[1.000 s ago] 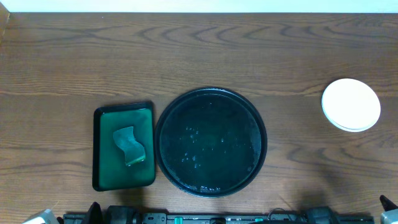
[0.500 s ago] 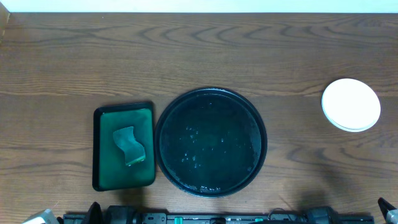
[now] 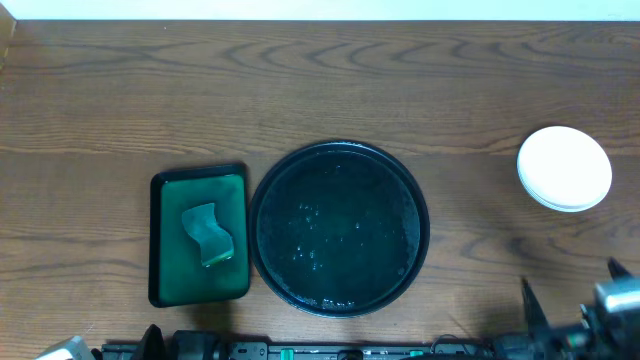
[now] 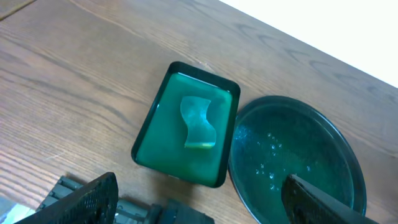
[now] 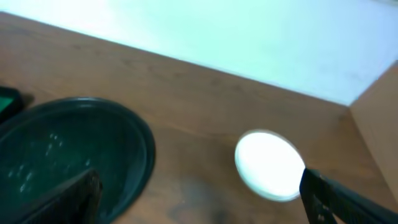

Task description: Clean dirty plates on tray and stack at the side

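1. Worktop (image 3: 300,90): brown wood grain, with a pale wall along its far edge.

2. Black tray (image 3: 370,250): large, round and glossy with a raised rim. It sits at the middle of the worktop, closer to the near edge than the far one. Droplets (image 3: 310,255) speckle its floor.

3. Green tray (image 3: 155,240): smaller, rectangular and dark-rimmed. It lies just beside the black tray on the side toward the left edge, almost touching its rim.

4. Plates (image 3: 564,168): small, round and white, stacked on the bare wood near the right edge, about midway between the near and far edges. They are well apart from the black tray. The top face is plain white. A second rim shows beneath it, but the number in the stack cannot be told.

5. Sponge (image 3: 208,234): a pale green, waisted block lying inside the green tray, slightly nearer the tray's near end.

6. Right pincer (image 5: 199,177): at the near right corner, above the wood on the near side of the plates. Its fingers are spread wide with nothing between them.

7. Left pincer (image 4: 200,180): at the near edge toward the left corner. Its fingers are likewise spread wide and grip nothing.
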Available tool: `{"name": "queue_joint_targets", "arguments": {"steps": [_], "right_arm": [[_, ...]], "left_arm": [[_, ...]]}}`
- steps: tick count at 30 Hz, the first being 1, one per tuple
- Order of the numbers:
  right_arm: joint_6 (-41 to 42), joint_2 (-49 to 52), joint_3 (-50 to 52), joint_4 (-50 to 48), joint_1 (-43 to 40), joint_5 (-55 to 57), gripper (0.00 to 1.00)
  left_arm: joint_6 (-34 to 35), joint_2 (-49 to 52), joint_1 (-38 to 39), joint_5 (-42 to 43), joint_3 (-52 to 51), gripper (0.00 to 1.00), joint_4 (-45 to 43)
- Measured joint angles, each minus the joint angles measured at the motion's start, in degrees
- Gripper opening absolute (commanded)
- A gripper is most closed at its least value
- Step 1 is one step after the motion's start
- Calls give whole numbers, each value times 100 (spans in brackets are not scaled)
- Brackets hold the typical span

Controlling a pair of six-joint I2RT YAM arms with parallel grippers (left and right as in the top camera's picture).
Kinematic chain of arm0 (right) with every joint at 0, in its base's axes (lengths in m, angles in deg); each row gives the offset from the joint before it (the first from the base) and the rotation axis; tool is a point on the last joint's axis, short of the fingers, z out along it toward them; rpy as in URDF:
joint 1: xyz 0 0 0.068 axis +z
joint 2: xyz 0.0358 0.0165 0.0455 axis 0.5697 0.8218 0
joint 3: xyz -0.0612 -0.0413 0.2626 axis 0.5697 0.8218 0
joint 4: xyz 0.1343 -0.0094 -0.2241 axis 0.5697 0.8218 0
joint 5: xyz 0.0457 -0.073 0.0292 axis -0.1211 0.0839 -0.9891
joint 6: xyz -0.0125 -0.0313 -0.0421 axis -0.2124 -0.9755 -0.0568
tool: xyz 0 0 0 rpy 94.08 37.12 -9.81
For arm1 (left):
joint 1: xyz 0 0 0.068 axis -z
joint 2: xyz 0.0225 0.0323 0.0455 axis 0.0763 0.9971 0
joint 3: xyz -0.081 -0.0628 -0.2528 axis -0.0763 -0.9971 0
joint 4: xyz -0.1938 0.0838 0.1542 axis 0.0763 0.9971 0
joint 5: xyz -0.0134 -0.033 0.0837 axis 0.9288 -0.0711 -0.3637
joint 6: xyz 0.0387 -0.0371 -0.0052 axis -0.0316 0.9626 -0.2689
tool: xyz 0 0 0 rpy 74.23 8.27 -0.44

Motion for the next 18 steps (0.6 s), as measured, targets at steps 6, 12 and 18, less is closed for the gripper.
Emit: {"name": "queue_joint_targets", "arguments": {"steps": [6, 12, 18], "right_arm": [[-66, -240, 1438, -1891, -7, -431, 99], [-79, -1419, 2879, -3383, -153, -1005, 99], [-55, -1917, 3576, -3729, -306, -1163, 99]], "left_arm": [[2, 0, 0, -2, 0, 84, 0], [2, 0, 0, 0, 4, 84, 0], [2, 0, 0, 0, 4, 84, 0]]}}
